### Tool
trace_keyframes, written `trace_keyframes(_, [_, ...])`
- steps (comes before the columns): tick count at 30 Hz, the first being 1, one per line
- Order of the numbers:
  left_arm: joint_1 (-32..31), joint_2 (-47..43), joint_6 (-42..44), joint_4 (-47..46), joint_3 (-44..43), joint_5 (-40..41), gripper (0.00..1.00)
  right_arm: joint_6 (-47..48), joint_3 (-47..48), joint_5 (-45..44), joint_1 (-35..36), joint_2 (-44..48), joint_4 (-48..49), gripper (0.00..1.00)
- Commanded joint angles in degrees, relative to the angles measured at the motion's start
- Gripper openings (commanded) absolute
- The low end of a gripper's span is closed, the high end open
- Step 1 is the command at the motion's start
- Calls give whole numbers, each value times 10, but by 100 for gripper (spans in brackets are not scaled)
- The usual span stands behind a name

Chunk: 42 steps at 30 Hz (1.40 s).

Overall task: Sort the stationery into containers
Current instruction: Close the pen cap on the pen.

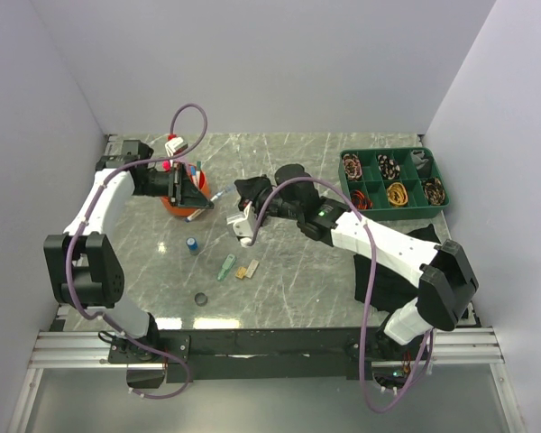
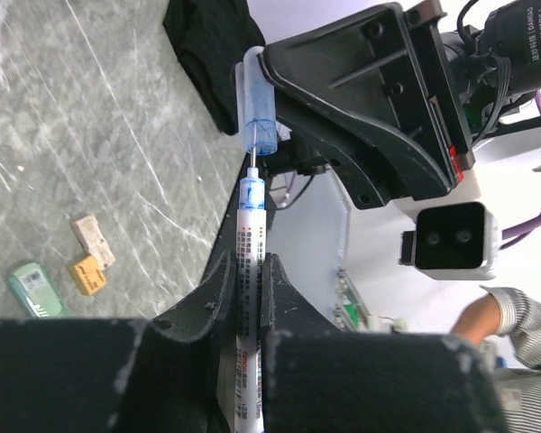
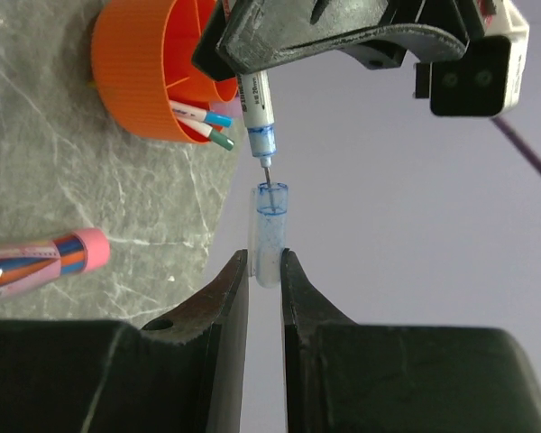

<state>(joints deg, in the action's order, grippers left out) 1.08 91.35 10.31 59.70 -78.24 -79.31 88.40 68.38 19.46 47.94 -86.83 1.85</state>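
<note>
My left gripper [image 2: 243, 266] is shut on a thin white pen [image 2: 251, 216] with its blue tip bared. My right gripper [image 3: 264, 262] is shut on the pen's clear blue-tinted cap [image 3: 270, 225]. The pen's fine point [image 3: 267, 171] sits right at the cap's open mouth, both held in the air. In the top view the two grippers meet just right of the orange pot [image 1: 171, 206]. That pot [image 3: 140, 72] holds two pens [image 3: 207, 122] in an outer section. On the table lie a pink-capped marker [image 3: 45, 257], a small blue cylinder [image 1: 192, 244], a green clip [image 1: 226, 267] and a yellow eraser [image 1: 246, 270].
A green divided tray [image 1: 406, 213] with coiled bands stands at the back right. A black cloth [image 1: 392, 271] lies under the right arm. A small black ring [image 1: 199, 299] lies near the front. White walls close in three sides.
</note>
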Motion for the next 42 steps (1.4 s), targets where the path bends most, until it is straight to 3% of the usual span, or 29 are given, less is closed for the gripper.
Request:
trace_keyframes(1, [-8, 16, 24, 20, -36, -16, 1, 62, 39, 51, -5, 4, -14, 0])
trace_keyframes(10, [-21, 16, 15, 12, -35, -29, 1, 201, 93, 131, -19, -19, -160, 0])
trace_keyframes(15, [-29, 14, 0, 1, -34, -31, 1, 256, 126, 133, -16, -41, -224, 0])
trace_keyframes(25, [-35, 13, -8, -18, -38, -28, 1, 196, 173, 113, 10, -69, -231, 0])
trace_keyframes(30, [-36, 24, -29, -42, -60, -2, 1, 137, 213, 94, 29, -88, -270, 0])
trace_keyframes(42, [-49, 30, -78, -100, -73, 47, 1, 36, 256, 66, 58, -104, -252, 0])
